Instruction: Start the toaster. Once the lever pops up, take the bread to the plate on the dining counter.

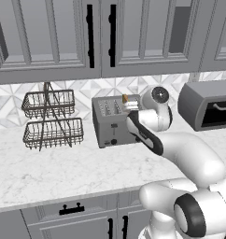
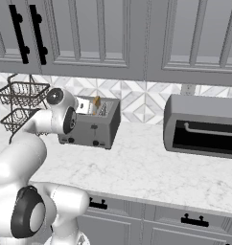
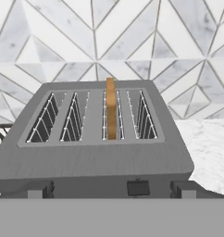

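Just one bread (image 3: 111,109), four slots.

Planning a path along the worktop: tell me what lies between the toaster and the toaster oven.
Between the toaster and the toaster oven lies bare marble worktop, in the right base view.

My arm (image 1: 194,154) is glossy white, built of fat rounded links with dark grey bands at the joints. One black strip runs along the forearm (image 1: 145,135), and a round dark cap marks the wrist (image 2: 55,97).
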### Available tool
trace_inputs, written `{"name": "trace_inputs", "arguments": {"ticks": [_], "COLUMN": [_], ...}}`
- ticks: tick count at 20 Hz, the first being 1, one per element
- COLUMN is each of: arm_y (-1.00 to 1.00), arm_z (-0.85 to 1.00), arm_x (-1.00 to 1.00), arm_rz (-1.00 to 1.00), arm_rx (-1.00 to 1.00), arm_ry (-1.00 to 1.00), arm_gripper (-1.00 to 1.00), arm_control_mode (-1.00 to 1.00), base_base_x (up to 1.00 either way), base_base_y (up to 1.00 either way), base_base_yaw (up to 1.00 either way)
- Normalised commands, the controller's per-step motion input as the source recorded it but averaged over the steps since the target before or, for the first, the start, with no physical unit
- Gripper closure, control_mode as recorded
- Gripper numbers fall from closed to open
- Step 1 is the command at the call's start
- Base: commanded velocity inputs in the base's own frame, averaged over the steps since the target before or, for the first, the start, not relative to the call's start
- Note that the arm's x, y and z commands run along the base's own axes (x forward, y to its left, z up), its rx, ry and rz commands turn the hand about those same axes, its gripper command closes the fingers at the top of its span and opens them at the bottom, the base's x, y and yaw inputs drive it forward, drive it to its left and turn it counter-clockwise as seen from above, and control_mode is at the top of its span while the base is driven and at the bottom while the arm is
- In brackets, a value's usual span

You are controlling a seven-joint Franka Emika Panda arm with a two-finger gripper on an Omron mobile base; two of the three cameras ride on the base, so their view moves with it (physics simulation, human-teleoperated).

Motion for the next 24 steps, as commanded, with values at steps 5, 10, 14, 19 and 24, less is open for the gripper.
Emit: {"name": "trace_inputs", "arguments": {"ticks": [5, 10, 14, 19, 24], "arm_y": [-0.01, 0.0, 0.0, -0.01, -0.04], "arm_z": [-0.09, 0.0, 0.0, -0.12, -0.18], "arm_x": [0.23, 0.4, 0.53, 0.37, 0.2], "arm_rz": [0.0, 0.01, 0.0, 0.01, 0.0], "arm_rx": [0.0, -0.01, 0.0, 0.0, 0.0], "arm_ry": [0.0, 0.0, 0.07, 0.08, 0.0], "arm_gripper": [-1.0, -1.0, -1.0, -1.0, -1.0], "arm_control_mode": [-1.0, -1.0, -1.0, -1.0, -1.0], "base_base_x": [0.0, 0.0, 0.0, 0.0, 0.0], "base_base_y": [0.0, 0.0, 0.0, 0.0, 0.0], "base_base_yaw": [0.0, 0.0, 0.0, 0.0, 0.0]}}
